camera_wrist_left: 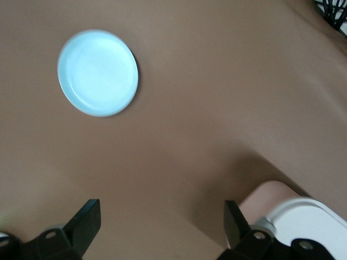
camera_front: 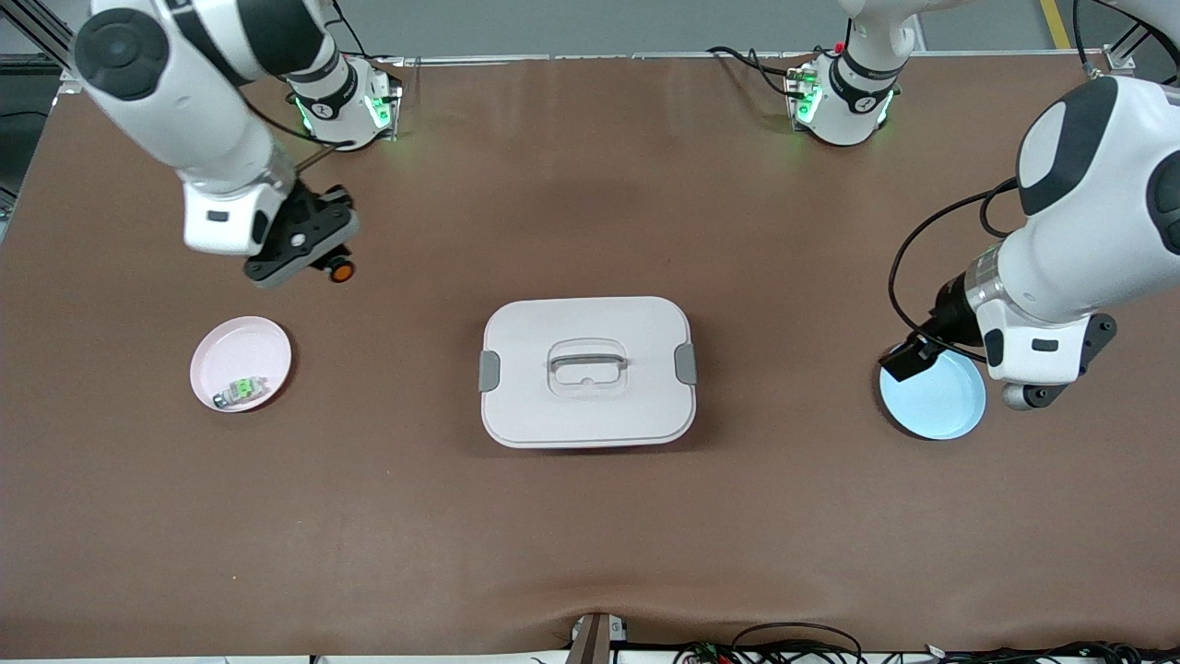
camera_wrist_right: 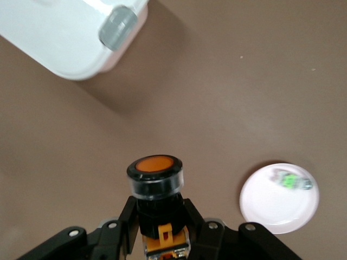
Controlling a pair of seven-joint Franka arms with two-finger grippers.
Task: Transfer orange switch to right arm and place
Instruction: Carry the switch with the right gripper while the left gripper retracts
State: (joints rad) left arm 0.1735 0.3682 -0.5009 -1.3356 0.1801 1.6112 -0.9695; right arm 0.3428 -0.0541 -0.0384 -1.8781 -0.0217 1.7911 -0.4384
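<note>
Carrying the orange switch (camera_wrist_right: 155, 179) aloft, the right gripper (camera_front: 318, 263) is hanging over bare table with the pink plate (camera_front: 241, 346) below it, toward the front camera.

Its fingers are clamped tight on the switch's dark body, orange face pointing out past the tips, and the plate under it is already holding a small grey-and-clear part (camera_front: 240, 392) with a green mark. If the pincer is letting go from up here, the little cylinder is likely rolling off the rim or knocking that part; coming down short means landing on the cloth instead. The white lidded box (camera_front: 587, 371) is sitting well off toward mid-table. The left gripper (camera_wrist_left: 162, 230) is moving wide open and empty beside the blue plate (camera_wrist_left: 97, 73).
</note>
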